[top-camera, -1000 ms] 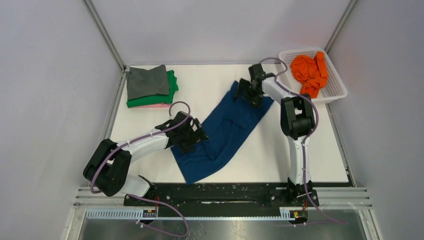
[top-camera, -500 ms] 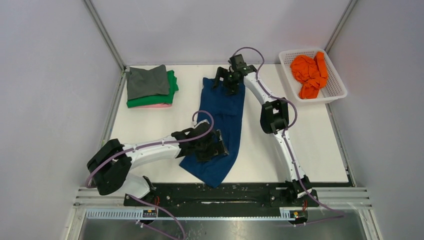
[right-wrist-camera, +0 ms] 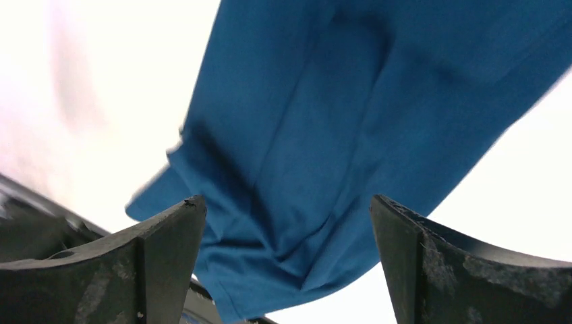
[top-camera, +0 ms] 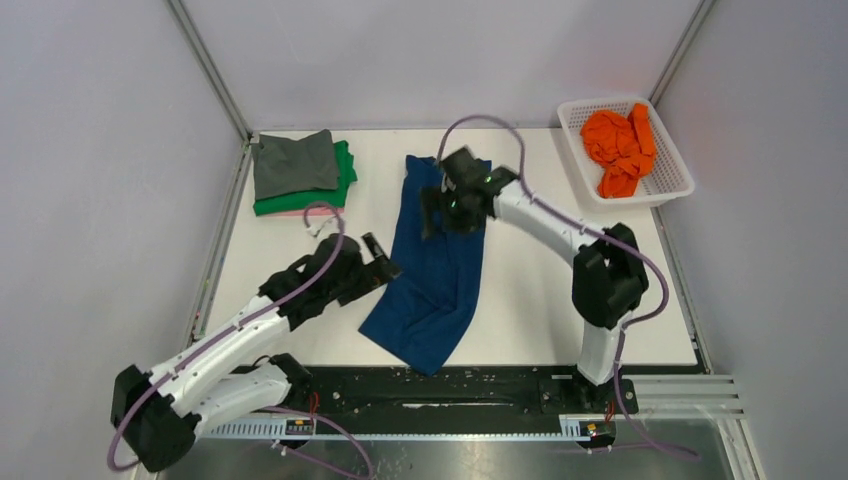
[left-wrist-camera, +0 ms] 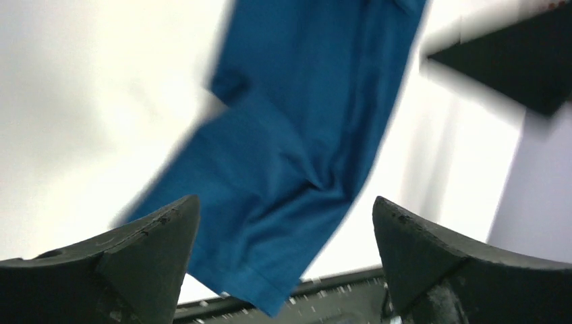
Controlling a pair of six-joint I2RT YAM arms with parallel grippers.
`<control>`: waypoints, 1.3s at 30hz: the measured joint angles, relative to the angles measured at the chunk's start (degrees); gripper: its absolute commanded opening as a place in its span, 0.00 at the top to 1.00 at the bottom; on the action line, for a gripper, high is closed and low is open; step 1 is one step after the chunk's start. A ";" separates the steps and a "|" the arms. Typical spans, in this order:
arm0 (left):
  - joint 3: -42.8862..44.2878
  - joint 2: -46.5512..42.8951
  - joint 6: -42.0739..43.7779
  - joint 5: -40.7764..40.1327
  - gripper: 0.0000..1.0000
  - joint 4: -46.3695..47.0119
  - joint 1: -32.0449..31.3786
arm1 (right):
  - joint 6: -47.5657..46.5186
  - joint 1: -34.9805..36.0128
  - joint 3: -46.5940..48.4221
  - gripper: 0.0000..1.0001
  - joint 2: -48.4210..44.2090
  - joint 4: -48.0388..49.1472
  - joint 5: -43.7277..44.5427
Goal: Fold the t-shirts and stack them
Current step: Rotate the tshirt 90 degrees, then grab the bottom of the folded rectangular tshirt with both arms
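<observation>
A dark blue t-shirt [top-camera: 440, 270] lies folded into a long strip on the white table, running from the far middle to the near edge. My left gripper [top-camera: 380, 257] is open and empty just left of its middle. My right gripper [top-camera: 437, 212] is open and empty, hovering over its upper part. The left wrist view shows the blue shirt [left-wrist-camera: 303, 135] below the open left gripper [left-wrist-camera: 284, 202]. The right wrist view shows it [right-wrist-camera: 351, 101] below the open right gripper [right-wrist-camera: 289, 199]. A folded stack with the grey shirt [top-camera: 293, 163] on green [top-camera: 344, 172] and pink [top-camera: 300, 211] sits far left.
A white mesh basket [top-camera: 675, 180] at the far right holds a crumpled orange shirt [top-camera: 618, 142]. The black rail [top-camera: 430, 385] with the arm bases runs along the near edge. Grey walls enclose the table on three sides.
Both grippers have let go of the blue shirt. The left arm pulled back to the left of it; the right gripper moved from the far end toward the shirt's upper middle. The shirt lies straightened.
</observation>
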 measured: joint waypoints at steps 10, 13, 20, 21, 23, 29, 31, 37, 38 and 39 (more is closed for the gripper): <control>-5.27 2.27 8.57 6.58 0.01 -0.63 18.53 | 3.67 8.55 -15.15 0.01 2.49 1.90 1.75; -6.01 4.57 10.36 9.62 0.01 1.81 19.26 | 4.66 8.26 -12.09 0.01 5.84 0.76 3.08; -7.13 8.61 13.05 14.38 0.01 4.55 20.50 | 6.75 4.70 -0.07 0.01 13.70 -4.72 3.50; -7.13 9.35 13.46 15.02 0.01 4.72 20.74 | 6.73 3.78 1.99 0.01 14.95 -5.57 3.58; -7.10 10.47 14.16 16.11 0.01 4.79 20.92 | 6.45 1.73 6.49 0.01 17.62 -6.99 3.69; -7.17 13.86 15.87 21.79 0.01 5.86 20.96 | 1.16 -4.52 25.09 0.01 27.28 -10.84 2.49; -7.54 15.06 15.89 23.45 0.01 7.21 20.33 | -0.85 -5.57 28.61 0.01 28.02 -11.76 2.29; -7.96 18.34 14.86 24.63 0.18 10.58 13.00 | -3.61 -5.20 18.84 0.01 17.64 -8.39 0.48; -8.00 18.84 14.43 24.63 0.24 11.43 12.07 | -3.39 -5.03 12.55 0.01 12.87 -6.23 0.15; -8.04 19.41 13.97 24.33 0.30 12.26 11.04 | -3.06 -4.92 7.54 0.02 8.92 -4.70 -0.07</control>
